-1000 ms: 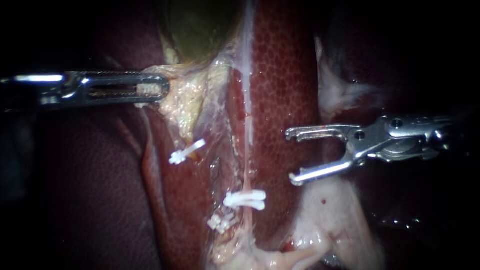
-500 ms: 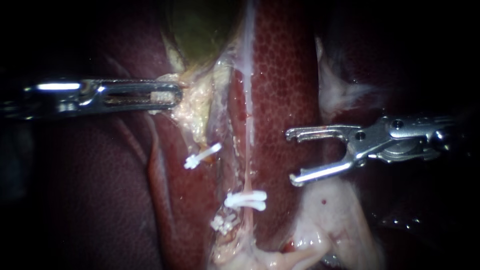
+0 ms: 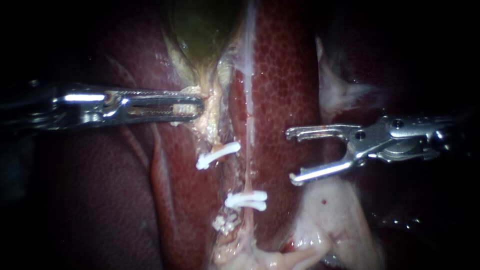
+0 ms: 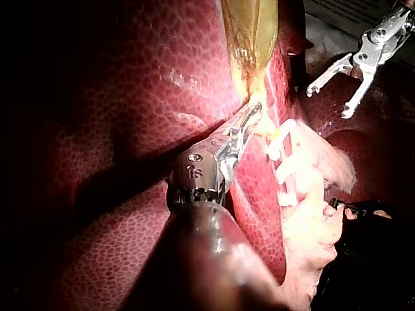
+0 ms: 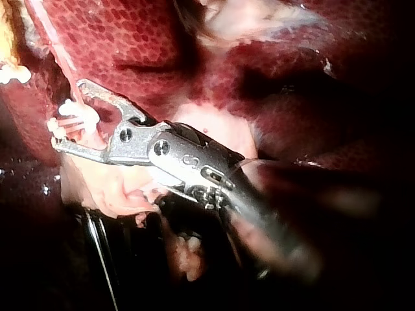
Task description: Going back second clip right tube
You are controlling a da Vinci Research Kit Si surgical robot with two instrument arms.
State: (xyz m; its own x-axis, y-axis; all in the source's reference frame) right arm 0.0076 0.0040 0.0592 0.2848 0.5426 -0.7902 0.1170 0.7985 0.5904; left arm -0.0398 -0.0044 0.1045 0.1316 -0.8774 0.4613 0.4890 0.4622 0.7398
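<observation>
Jaws of my right instrument [image 3: 292, 156] stand wide apart in the endoscope view and hold nothing. They hang over the liver [image 3: 285, 80], to the right of the right tube [image 3: 248, 172]. That thin tube runs down the middle of the field and carries paired white clips [image 3: 245, 200] side by side, below and left of the lower jaw's tip, clear of it. A single clip [image 3: 218, 155] sits higher on the left tube [image 3: 216, 142]. My left instrument [image 3: 190, 106] reaches in level, its jaws closed on pale tissue [image 3: 207, 117] just under the gallbladder [image 3: 200, 30].

From the left wrist camera, the left instrument [image 4: 249, 120] pinches that pale tissue where the yellow gallbladder [image 4: 249, 32] narrows to a point. The liver [image 4: 130, 97] spreads beside its shaft. The right instrument [image 4: 329, 102] shows well beyond it, jaws spread and empty.

From the right wrist camera, the right instrument [image 5: 68, 115] has its jaws gaping. The paired white clips [image 5: 76, 120] show through the gap between the jaw tips, though neither jaw can be seen touching them. The right tube [image 5: 55, 45] runs on from them as a pink strand across the liver [image 5: 130, 39].
</observation>
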